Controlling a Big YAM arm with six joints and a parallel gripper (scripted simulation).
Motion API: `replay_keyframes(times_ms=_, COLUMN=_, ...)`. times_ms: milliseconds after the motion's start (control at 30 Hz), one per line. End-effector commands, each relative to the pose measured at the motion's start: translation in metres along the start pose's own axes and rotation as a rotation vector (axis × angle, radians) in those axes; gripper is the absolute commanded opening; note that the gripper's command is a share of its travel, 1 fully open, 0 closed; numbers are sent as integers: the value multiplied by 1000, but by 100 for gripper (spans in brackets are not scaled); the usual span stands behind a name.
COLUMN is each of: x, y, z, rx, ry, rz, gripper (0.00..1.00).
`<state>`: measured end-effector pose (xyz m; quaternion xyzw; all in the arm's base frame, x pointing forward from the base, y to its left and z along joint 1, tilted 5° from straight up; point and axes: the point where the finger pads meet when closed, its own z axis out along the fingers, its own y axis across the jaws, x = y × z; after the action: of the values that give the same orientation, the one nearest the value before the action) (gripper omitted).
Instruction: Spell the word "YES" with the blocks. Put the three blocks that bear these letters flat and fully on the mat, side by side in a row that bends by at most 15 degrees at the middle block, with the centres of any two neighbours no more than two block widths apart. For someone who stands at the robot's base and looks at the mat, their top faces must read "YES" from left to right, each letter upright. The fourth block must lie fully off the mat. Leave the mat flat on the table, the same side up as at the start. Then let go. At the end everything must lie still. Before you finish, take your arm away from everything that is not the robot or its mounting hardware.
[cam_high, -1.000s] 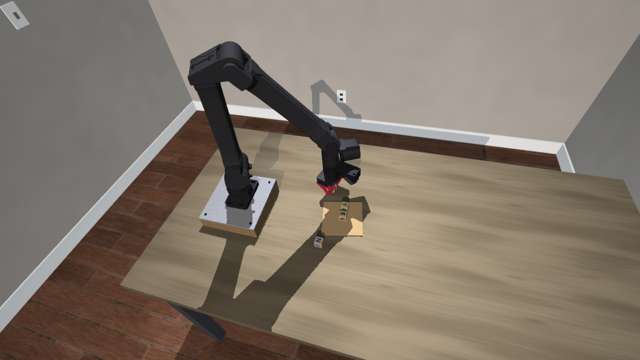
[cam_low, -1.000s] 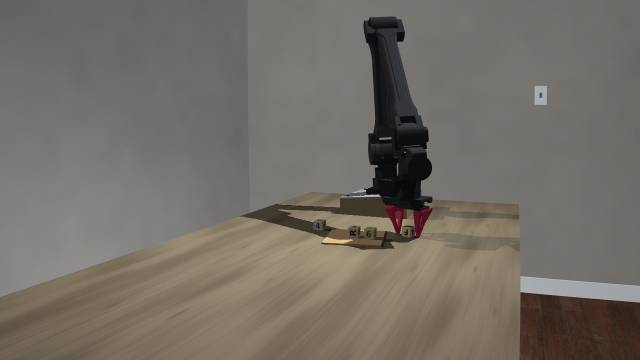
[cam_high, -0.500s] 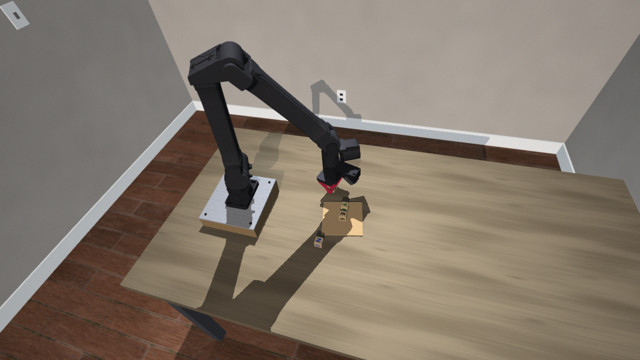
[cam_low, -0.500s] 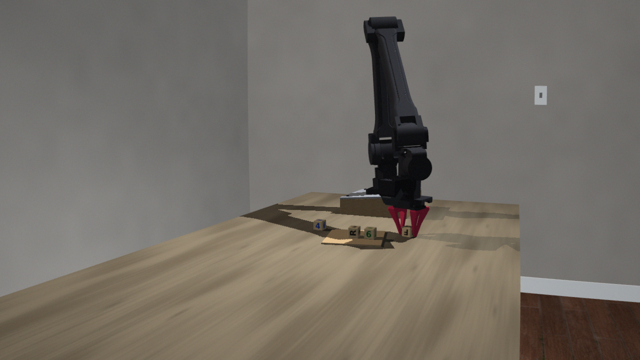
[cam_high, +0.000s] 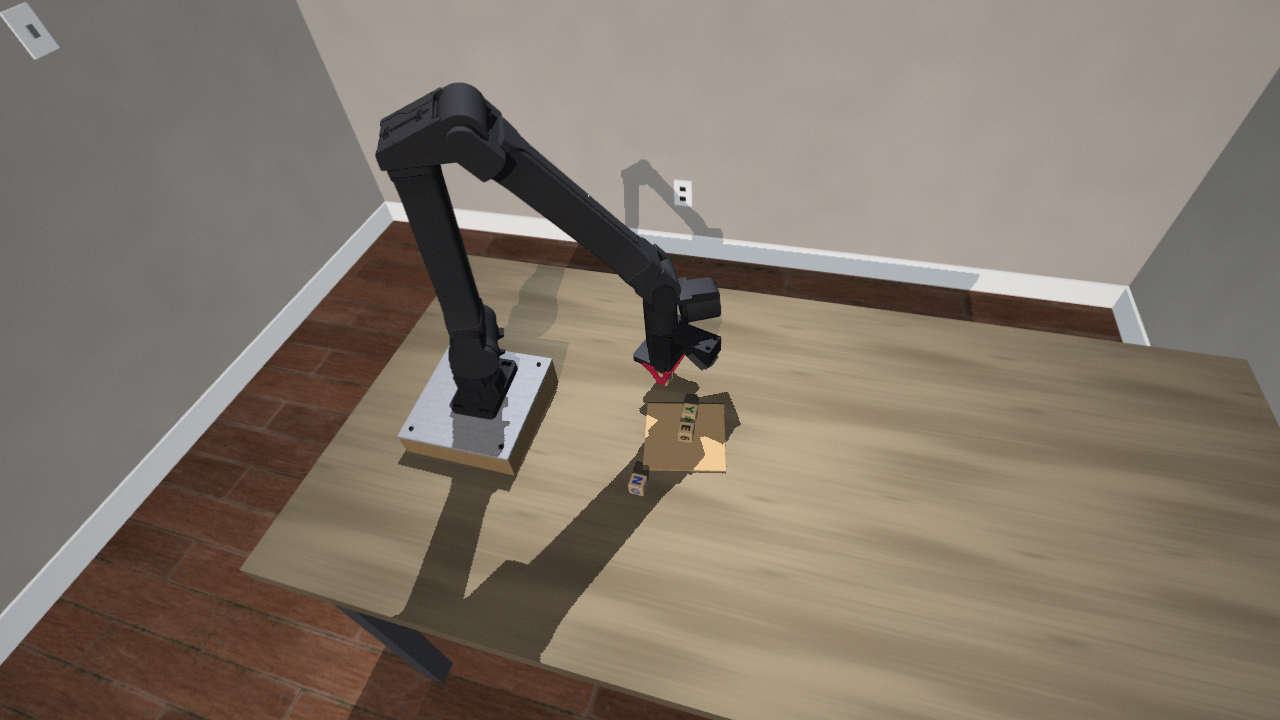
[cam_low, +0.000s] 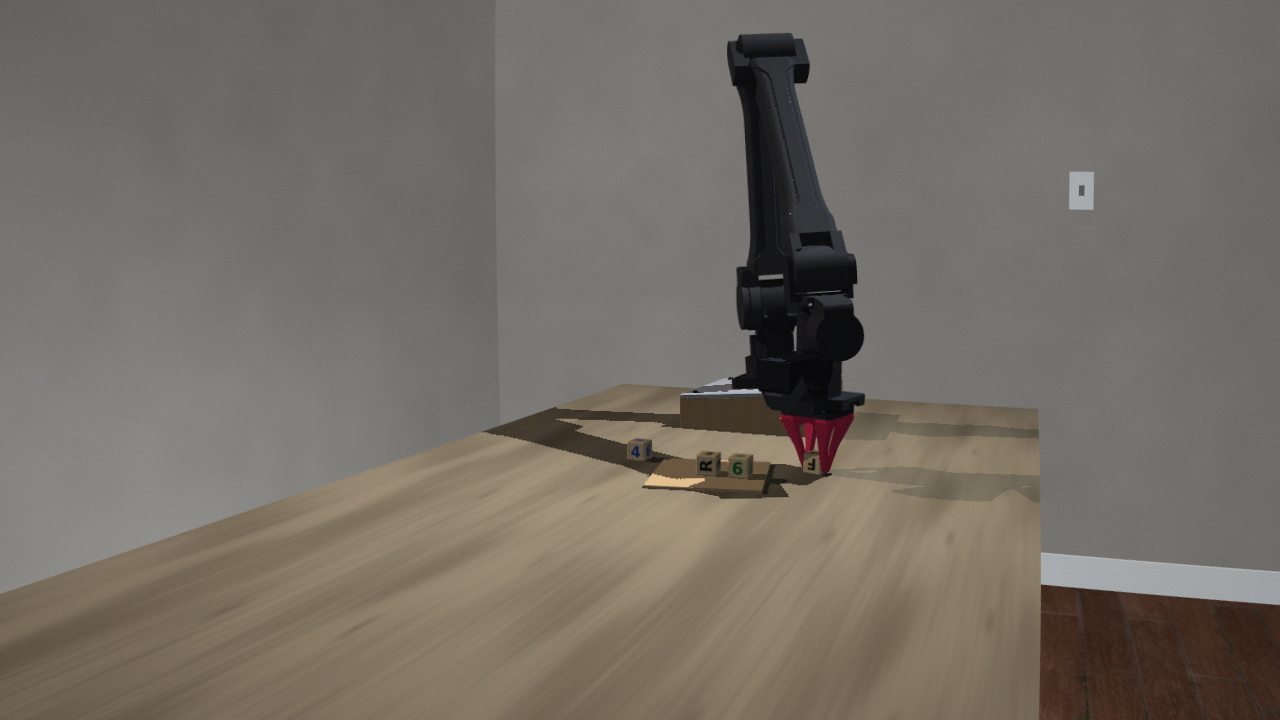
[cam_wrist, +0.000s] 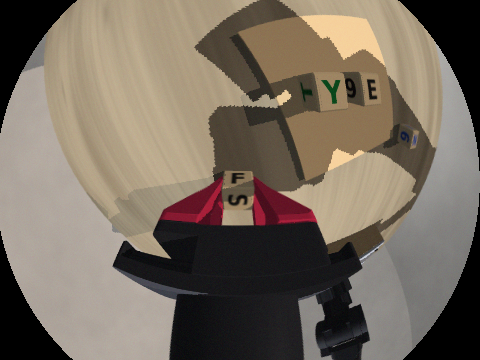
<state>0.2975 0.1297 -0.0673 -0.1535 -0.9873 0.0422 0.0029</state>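
Observation:
My gripper is shut on the S block, low at the table beside the mat. Its upper face shows S, turned a quarter in the wrist view; an F is on a side face. The Y block and the E block lie on the mat, close together, letters up and upright in the wrist view. The N block lies off the mat.
The robot's base plate stands on the table, on the near side of the mat as seen from the robot. The N block is beside the mat's corner, on the side away from the gripper. Arm shadows cross the mat.

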Motion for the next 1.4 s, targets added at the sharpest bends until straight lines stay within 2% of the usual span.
replay_keyframes(times_ms=0, x=-4, y=0, z=-1, rx=-11, ry=-12, rz=-2, gripper=21)
replay_keyframes(times_ms=1067, x=-4, y=0, z=-1, rx=-11, ry=-12, rz=-2, gripper=21)
replay_keyframes(times_ms=1233, x=-6, y=2, z=-12, rx=-15, ry=-17, rz=-2, gripper=21)
replay_keyframes(times_ms=1367, x=-17, y=18, z=-38, rx=-41, ry=-44, rz=0, gripper=21)
